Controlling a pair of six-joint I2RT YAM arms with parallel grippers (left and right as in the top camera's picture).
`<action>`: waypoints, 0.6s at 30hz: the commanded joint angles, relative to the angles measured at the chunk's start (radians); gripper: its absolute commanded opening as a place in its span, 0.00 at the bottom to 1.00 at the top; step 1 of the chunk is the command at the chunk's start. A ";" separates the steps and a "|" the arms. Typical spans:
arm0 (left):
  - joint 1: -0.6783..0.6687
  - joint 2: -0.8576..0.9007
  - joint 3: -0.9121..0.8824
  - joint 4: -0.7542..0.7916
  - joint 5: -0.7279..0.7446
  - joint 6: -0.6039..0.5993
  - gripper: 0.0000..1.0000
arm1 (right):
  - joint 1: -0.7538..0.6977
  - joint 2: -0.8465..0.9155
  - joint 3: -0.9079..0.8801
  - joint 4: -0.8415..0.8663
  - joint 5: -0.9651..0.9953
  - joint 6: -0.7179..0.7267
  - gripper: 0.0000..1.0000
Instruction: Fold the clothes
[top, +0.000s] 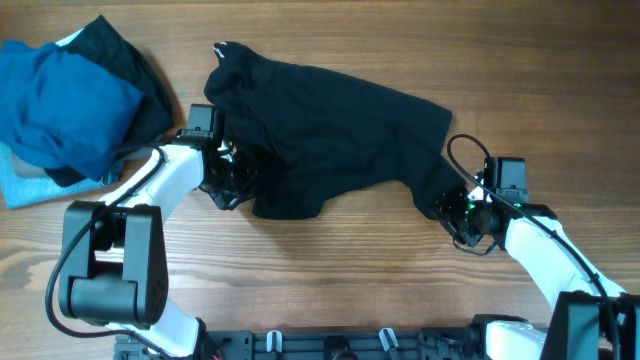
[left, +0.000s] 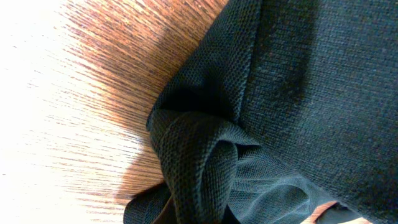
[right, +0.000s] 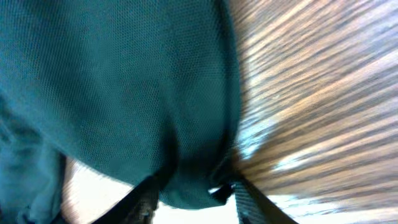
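At the far left of the table (top: 330, 280) a blue garment (top: 60, 105) is heaped; the left gripper (top: 228, 185) is clamped tight on the bunched left edge of the clothes (top: 320, 130), which are spread crumpled across the centre; the right gripper is closing on their lower right corner.

Overhead straight down over the whole table (top: 350, 270); both wrist views very close on the black garment (top: 330, 130).
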 joint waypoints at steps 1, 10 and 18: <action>-0.005 -0.020 0.010 -0.004 -0.017 0.023 0.04 | -0.001 0.034 -0.032 0.009 0.101 0.003 0.36; -0.004 -0.023 0.011 -0.026 -0.015 0.047 0.04 | -0.002 0.078 -0.023 0.045 0.042 -0.055 0.04; 0.055 -0.164 0.218 -0.195 -0.088 0.267 0.04 | -0.098 -0.083 0.402 -0.327 0.089 -0.303 0.04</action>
